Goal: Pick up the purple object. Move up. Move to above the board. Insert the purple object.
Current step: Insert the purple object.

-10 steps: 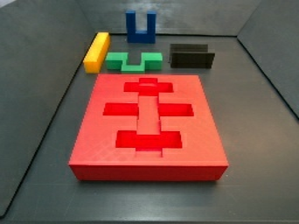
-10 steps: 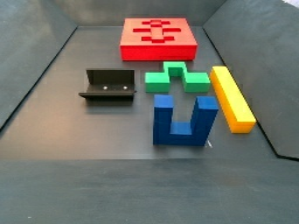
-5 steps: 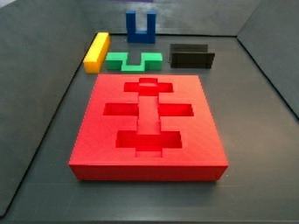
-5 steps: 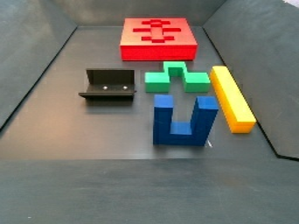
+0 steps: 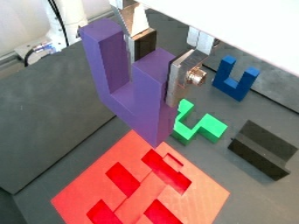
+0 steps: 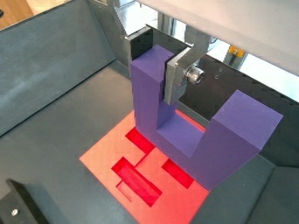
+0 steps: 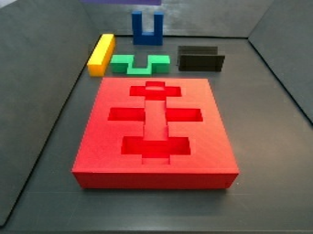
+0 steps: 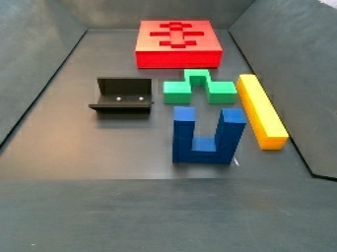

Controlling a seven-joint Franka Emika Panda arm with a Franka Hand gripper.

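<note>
In both wrist views my gripper [image 5: 149, 74] [image 6: 158, 74] is shut on one prong of the purple object [image 5: 128, 87] [image 6: 228, 131], a U-shaped block held in the air with its base bar down. It hangs above the board [image 5: 87, 179] [image 6: 105, 149], a red slab with cross-and-bar cut-outs. The board also shows in both side views [image 7: 104, 128] [image 8: 148, 54]. The gripper doesn't show in the side views, and only an edge of the purple object shows, at the top of the first.
A blue U-shaped block [image 5: 237, 77] [image 7: 148, 27] [image 8: 208, 133] stands upright on the floor. Near it lie a green notched block [image 5: 197, 125] [image 7: 141, 64] [image 8: 198, 89], a yellow bar [image 7: 101, 52] [image 8: 262, 110] and the dark fixture [image 5: 263, 149] [image 7: 200, 59] [image 8: 121, 96]. Grey walls ring the floor.
</note>
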